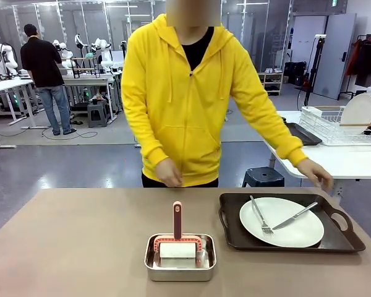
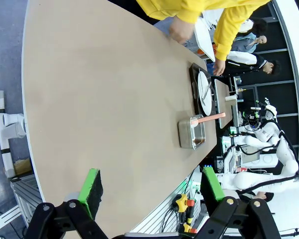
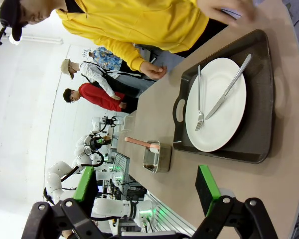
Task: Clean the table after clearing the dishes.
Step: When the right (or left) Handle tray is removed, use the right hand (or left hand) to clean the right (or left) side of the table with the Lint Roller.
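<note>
On the right of the brown table lies a dark tray carrying a white plate, with a fork and a knife on it. A person in a yellow hoodie stands at the far side, one hand hovering past the tray's far right corner. My left gripper is open above the table's near edge, empty. Open and empty too, my right gripper looks down on the tray and plate from some distance.
A small steel pan holding a red-handled roller sits near the table's front middle. To the right stands a white table with a wire dish rack, a plate in it and a dark tray beside it. A stool stands behind.
</note>
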Controlling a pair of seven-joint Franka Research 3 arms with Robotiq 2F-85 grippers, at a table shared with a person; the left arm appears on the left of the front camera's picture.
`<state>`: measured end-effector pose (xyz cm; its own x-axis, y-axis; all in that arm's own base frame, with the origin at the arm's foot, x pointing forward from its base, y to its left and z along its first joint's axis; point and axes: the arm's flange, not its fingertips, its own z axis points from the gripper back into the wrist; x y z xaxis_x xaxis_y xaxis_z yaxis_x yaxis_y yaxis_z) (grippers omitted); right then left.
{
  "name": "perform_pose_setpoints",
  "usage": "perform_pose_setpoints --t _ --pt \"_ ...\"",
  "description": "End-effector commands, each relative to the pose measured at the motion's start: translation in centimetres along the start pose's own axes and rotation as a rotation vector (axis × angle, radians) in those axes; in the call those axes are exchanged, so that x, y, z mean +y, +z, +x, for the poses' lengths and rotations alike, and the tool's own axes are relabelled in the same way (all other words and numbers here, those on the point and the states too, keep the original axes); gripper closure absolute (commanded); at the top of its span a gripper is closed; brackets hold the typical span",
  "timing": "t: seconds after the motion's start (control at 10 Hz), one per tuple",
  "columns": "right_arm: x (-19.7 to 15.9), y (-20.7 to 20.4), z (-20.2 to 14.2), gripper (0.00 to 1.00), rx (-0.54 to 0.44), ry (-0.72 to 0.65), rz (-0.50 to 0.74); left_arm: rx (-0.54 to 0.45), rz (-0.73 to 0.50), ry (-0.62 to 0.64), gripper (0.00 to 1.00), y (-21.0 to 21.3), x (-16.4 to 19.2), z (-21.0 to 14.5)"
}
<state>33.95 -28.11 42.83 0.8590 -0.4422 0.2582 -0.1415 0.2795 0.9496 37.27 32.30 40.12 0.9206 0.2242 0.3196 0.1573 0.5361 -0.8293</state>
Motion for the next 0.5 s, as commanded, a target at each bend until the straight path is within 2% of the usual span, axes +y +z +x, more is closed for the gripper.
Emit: perform_pose_setpoints --t 0.0,0.4 --pt "0.33 0.14 -0.14 0.0 0.001 0.006 0.007 0.005 -0.003 -0.001 0.0 0.39 -0.23 -0.29" --pt "0.33 0.14 -0.14 0.0 0.001 0.006 0.007 0.005 -0.003 -0.001 0.0 0.39 -0.23 -0.29"
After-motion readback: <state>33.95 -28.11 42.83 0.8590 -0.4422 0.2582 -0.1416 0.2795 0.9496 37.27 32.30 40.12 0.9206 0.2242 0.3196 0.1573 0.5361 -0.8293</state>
